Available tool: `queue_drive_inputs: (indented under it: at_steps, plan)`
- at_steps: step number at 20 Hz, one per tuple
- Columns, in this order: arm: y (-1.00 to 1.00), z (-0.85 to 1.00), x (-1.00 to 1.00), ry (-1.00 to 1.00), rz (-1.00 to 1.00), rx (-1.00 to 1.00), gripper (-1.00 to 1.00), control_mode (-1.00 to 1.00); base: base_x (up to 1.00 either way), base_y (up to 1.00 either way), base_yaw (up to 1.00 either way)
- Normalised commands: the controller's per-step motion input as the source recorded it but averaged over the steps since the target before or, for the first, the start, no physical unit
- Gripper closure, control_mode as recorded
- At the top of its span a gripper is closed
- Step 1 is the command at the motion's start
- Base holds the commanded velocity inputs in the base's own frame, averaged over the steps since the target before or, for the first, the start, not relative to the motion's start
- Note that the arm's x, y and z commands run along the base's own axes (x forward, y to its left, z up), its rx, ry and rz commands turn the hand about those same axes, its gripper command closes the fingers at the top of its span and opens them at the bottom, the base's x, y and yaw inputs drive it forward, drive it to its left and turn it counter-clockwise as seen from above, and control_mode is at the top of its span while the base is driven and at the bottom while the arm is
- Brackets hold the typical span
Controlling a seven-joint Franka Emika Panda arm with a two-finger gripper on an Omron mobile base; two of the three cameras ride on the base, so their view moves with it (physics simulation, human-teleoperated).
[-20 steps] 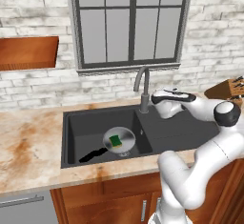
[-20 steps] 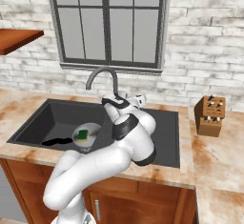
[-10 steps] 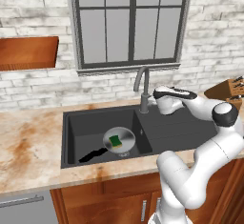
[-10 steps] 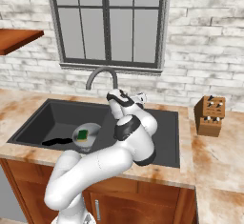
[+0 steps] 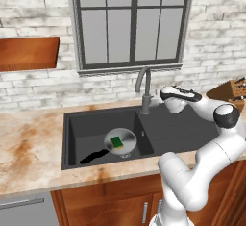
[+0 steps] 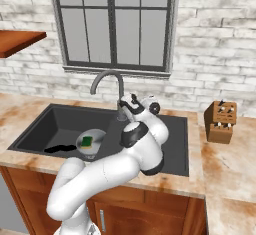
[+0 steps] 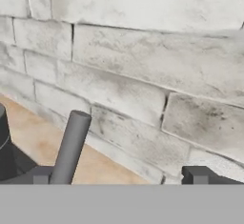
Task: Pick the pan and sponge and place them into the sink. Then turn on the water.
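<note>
Since a second ago the gripper [image 5: 162,96] has crept slightly rightward along the back of the sink [image 5: 182,129], beside the faucet [image 5: 144,88]; nothing else in the scene has shifted, and the base has stayed put.

Both placing steps look finished. The pan [image 5: 120,141] lies flat on the floor of the deep basin, its black handle [image 5: 93,156] pointing toward the front left corner, and the sponge [image 5: 116,143] rests green side up inside the pan. From the right base view the same holds: pan [image 6: 90,141] with sponge [image 6: 88,141] on it, down in the sink [image 6: 175,144].

What remains is the water. No stream falls from the spout, so I judge the tap not yet on. In the hand view a grey lever [image 7: 70,147] of the faucet rises tilted just above the left fingertip [image 7: 40,175], with the brick wall [image 7: 143,85] behind and a strip of counter [image 7: 57,156] below. The two fingertips stand well apart at the bottom of that view and nothing sits between them, so the claw is wide open and empty. Whether the left finger already touches the lever is hard to say, since the contact point falls at the very edge of the view.

The next move probably calls for a sideways push on that lever.
</note>
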Motion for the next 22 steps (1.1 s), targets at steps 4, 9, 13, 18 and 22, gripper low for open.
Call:
queue_drive_inputs:
  at_steps: [4,9,13,18,22]
  plan:
    - [-0.69,-0.19,0.0,0.0,-0.41,0.0,-1.0,-1.0,0.0,0.0,0.0]
    - [-0.67,-0.34,0.0,0.0,-0.56,0.0,-1.0,-1.0,0.0,0.0,0.0]
    - [-0.71,-0.56,0.0,0.0,-0.57,-0.03,-1.0,-1.0,0.0,0.0,0.0]
    - [-0.77,-0.85,0.0,-0.06,-0.55,-0.1,-1.0,-1.0,0.0,0.0,0.0]
    - [-0.95,-0.98,0.0,-0.12,-0.52,-0.13,-1.0,-1.0,0.0,0.0,0.0]
